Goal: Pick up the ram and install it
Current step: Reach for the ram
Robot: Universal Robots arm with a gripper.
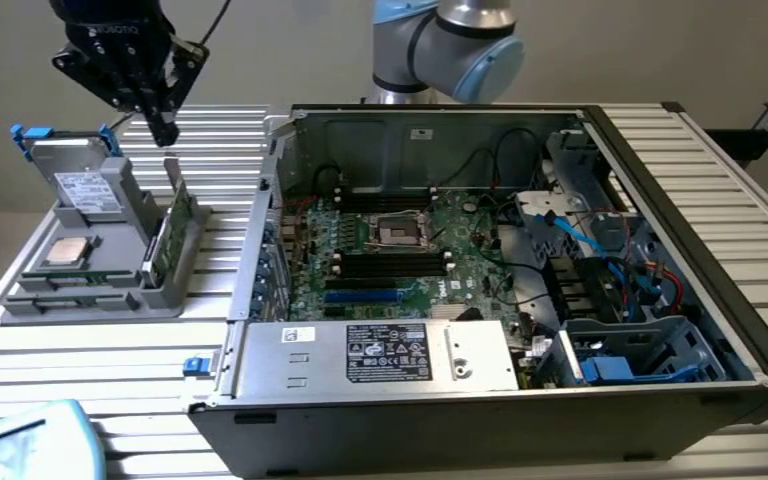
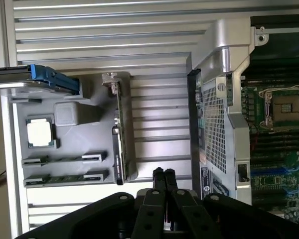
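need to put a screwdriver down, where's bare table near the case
Widest free patch: ribbed table on the camera side of the grey holder, beside the front corner of the computer case. A narrower strip runs between holder and case. Crowded: the holder's slots, and inside the case.

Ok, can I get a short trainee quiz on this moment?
1. True or false: the gripper holds the ram.
2. Where is the ram? A: on edge in the tray. B: in a motherboard slot. C: flat on the hard drive.
3. Fill in: the gripper's jaws are ___.
Key: 1 false; 2 A; 3 shut.
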